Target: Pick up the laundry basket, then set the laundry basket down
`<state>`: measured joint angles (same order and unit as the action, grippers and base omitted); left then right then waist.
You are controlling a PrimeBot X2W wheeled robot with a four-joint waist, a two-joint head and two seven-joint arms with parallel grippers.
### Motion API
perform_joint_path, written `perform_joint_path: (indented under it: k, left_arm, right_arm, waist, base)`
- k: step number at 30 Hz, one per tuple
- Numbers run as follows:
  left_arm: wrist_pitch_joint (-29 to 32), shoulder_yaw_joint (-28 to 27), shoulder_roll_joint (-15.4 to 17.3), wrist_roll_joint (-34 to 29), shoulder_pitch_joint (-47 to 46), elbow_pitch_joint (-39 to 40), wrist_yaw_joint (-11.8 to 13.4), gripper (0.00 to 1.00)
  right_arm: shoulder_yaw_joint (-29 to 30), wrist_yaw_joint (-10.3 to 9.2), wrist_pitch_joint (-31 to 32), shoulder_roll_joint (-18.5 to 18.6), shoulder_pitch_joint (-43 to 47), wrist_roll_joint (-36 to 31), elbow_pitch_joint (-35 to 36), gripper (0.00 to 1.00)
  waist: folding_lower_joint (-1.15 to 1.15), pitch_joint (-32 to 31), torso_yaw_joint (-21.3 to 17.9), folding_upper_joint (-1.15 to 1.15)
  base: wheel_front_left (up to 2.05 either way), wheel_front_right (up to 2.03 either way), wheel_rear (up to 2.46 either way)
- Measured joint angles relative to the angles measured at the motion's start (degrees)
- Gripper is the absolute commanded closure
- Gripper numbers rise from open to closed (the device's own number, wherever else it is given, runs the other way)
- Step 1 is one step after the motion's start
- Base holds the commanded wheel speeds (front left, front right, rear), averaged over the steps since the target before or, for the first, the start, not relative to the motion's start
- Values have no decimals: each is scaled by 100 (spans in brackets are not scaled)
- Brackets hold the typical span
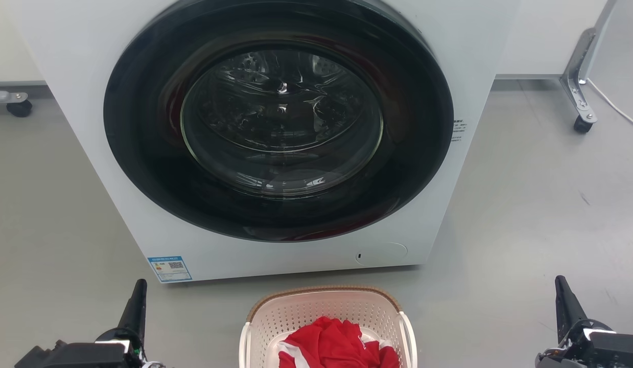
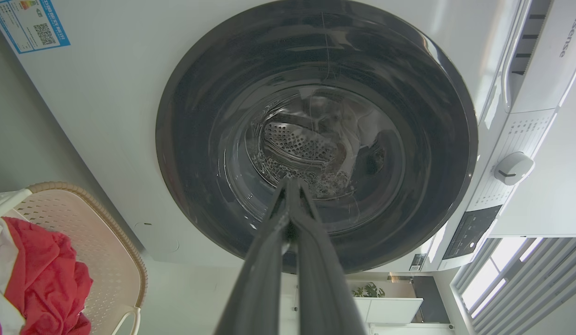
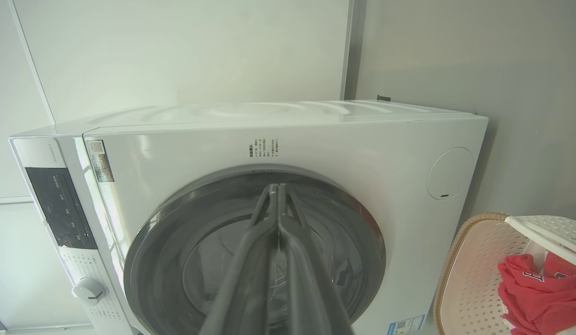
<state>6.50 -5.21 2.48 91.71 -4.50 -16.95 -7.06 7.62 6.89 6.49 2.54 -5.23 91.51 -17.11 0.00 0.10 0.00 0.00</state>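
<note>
Grey floor (image 1: 525, 204), white washing machine (image 1: 275, 258) standing on it, laundry basket (image 1: 296, 312) just in front

white washing machine (image 1: 275, 258), dark round door (image 1: 280, 117), grey floor (image 1: 525, 204)

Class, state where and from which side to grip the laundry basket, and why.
Take the basket by its white side handles: left gripper takes the left handle from the left, right gripper the right handle from the right. The handles sit on opposite sides, and red clothes fill the middle. Both grippers are shut.
</note>
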Motion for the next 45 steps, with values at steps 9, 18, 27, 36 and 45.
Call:
perform_joint_path:
  k: [9,18,27,36,45]
  left_arm:
    - [0,0,0,0,0,0,0,100]
    - [0,0,0,0,0,0,0,100]
    - [0,0,0,0,0,1,0,100]
    - [0,0,0,0,0,1,0,100]
    - [0,0,0,1,0,1,0,100]
  right_arm:
    - [0,0,0,0,0,0,1,100]
    - [0,0,0,-1,0,0,1,100]
    - [0,0,0,-1,0,1,1,100]
    - [-1,0,0,-1,0,1,2,100]
    - [-1,0,0,-1,0,1,2,100]
  waist:
    - [0,0,0,0]
    - [0,1,0,0]
    - [0,1,0,0]
    - [0,1,0,0]
    - [0,1,0,0]
  base:
    - [0,0,0]
    - [0,0,0]
    - [0,0,0]
    - [0,0,0]
    - [0,0,0]
